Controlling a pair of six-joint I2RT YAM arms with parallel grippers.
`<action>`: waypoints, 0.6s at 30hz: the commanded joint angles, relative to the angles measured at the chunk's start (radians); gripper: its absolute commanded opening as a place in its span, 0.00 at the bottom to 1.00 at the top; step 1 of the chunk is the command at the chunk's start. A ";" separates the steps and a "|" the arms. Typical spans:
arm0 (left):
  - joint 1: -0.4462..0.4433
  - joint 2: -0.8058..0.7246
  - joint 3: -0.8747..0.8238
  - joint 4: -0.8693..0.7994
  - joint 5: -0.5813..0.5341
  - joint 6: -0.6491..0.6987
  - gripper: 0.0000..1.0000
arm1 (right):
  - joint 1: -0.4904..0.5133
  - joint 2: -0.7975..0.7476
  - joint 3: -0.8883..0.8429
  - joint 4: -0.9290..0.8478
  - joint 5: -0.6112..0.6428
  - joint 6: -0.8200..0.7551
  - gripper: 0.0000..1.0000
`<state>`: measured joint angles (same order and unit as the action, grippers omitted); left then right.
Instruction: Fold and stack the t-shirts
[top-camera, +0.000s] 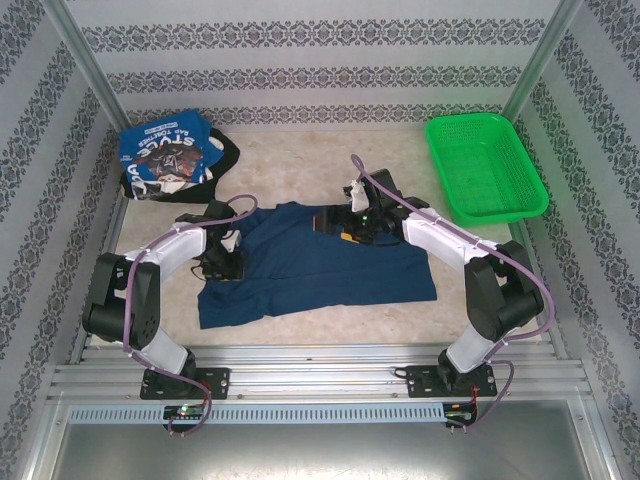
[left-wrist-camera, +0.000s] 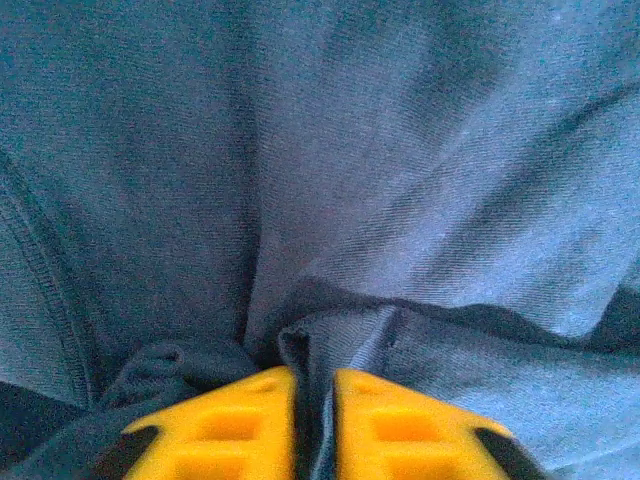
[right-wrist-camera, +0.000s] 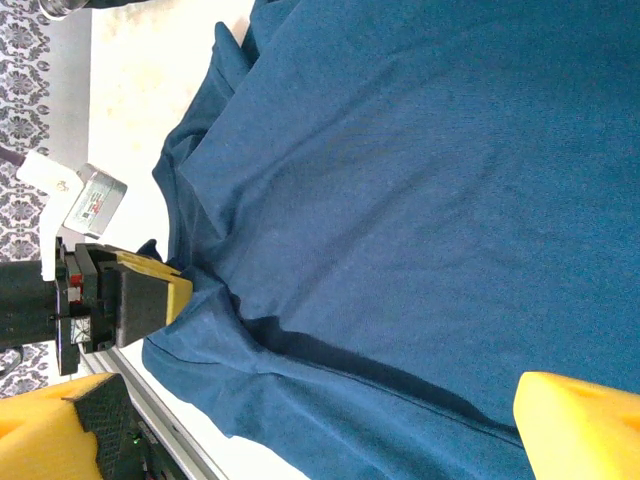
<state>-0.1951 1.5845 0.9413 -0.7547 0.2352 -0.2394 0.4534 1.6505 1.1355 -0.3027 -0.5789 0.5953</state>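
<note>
Navy t-shirt (top-camera: 320, 265), beige table (top-camera: 300, 165), patterned walls (top-camera: 300, 80)

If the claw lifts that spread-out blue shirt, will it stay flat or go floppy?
Probably floppy: the blue shirt bunches into soft folds where the left claw pinches it. Most of it lies spread on the table, so it would likely sag and trail. It looks thin, so probably light.

"What's on my right wrist feed?"

"I see a navy blue cloth t-shirt (right-wrist-camera: 400, 200) spread on the pale tabletop (right-wrist-camera: 150, 90), creased near one edge. My right end effector (right-wrist-camera: 315, 430) has its yellow fingers (right-wrist-camera: 575, 425) wide apart over it. The left end effector (right-wrist-camera: 150, 290) touches the bunched edge."
</note>
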 joint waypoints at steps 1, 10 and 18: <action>-0.010 -0.032 -0.013 -0.017 0.007 0.017 0.02 | -0.009 0.011 0.002 0.018 -0.021 -0.006 0.98; -0.010 -0.087 0.051 -0.014 0.009 0.038 0.00 | -0.009 0.000 -0.008 0.019 -0.015 -0.002 0.98; -0.010 -0.107 0.099 0.032 0.039 0.091 0.00 | -0.009 -0.006 -0.012 0.017 -0.010 0.000 0.98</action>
<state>-0.1970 1.4857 1.0100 -0.7433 0.2504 -0.1997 0.4534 1.6505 1.1355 -0.2962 -0.5785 0.5961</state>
